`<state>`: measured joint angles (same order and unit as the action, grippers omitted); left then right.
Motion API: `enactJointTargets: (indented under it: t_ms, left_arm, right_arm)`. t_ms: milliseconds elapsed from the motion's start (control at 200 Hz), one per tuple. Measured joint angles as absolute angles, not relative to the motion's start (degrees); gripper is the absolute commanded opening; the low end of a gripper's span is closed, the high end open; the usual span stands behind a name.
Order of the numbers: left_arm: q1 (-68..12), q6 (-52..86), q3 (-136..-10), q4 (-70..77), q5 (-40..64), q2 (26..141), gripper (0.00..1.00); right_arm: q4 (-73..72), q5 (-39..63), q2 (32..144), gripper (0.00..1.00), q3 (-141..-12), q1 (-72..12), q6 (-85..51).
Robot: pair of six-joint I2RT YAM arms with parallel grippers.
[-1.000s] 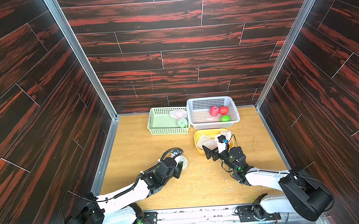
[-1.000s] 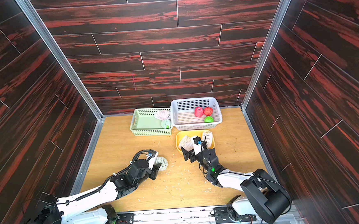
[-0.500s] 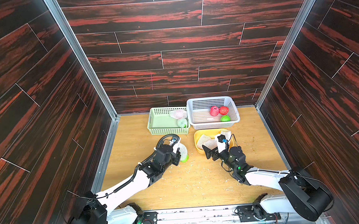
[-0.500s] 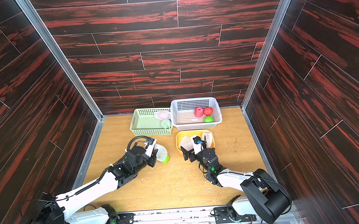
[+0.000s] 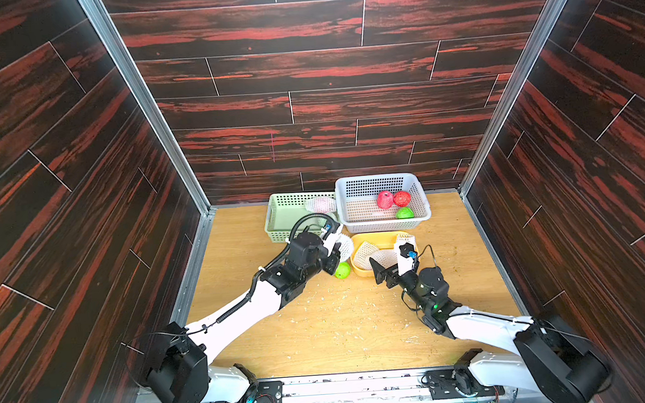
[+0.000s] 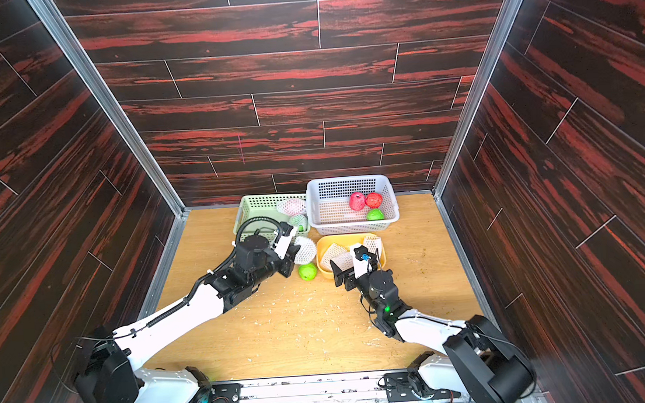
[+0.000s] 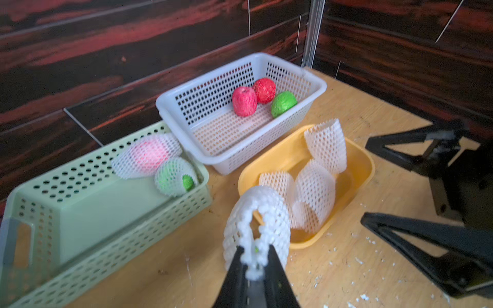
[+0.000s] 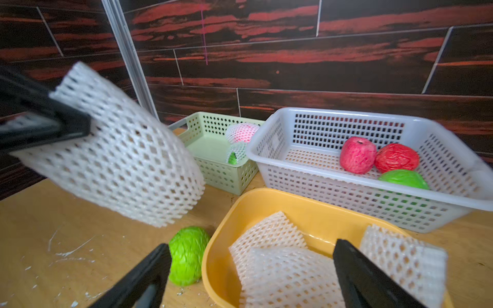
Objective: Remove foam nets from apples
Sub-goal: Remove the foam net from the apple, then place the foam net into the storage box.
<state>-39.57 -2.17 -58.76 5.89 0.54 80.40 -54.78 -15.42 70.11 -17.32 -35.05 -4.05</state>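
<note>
Foam net (image 7: 269,202) hangs clenched in left claw (image 7: 254,253), clear of bare green apple (image 8: 186,253); right claw (image 8: 250,246) gapes

- Bright, even light is falling from above onto the bench (image 5: 321,337); shadows are lying soft and short.
- The wall panels (image 5: 305,69) are catching a faint sheen.
- Wall lines are staying straight toward the edges in both top views.
- In the wrist views, the left pincer (image 7: 255,250), its foam net (image 7: 256,213) and the right pincer (image 8: 250,246) are blurring close to the lens.
</note>
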Motion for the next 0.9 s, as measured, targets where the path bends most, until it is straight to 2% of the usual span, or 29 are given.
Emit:
enactJointTargets:
  t_ms: [175, 436, 822, 872, 902]
  left_arm:
    - [-39.53, 0.10, -65.84, 13.15, 3.70, 87.46, 0.16]
    - [-40.58, 3.60, -78.52, 20.60, 9.45, 105.08, 0.15]
    - [-42.39, 24.80, -82.61, 33.23, 8.51, 118.72, 0.17]
    - [-42.50, 26.52, -82.41, 34.37, 7.99, 119.15, 0.18]
    - [-42.54, 27.57, -82.04, 35.29, 7.51, 119.22, 0.22]
  right_arm:
    - [-55.57, -26.68, 62.13, 0.99, -14.13, -35.05, -4.03]
    - [-59.68, -39.29, 54.50, 0.99, -9.63, -35.03, -3.66]
    - [-59.55, -42.00, 54.41, 0.99, -9.47, -35.05, -2.92]
    - [-59.13, -41.78, 54.54, 0.99, -9.85, -35.05, -2.94]
    - [-59.07, -41.58, 54.59, 0.99, -10.00, -35.03, -2.92]
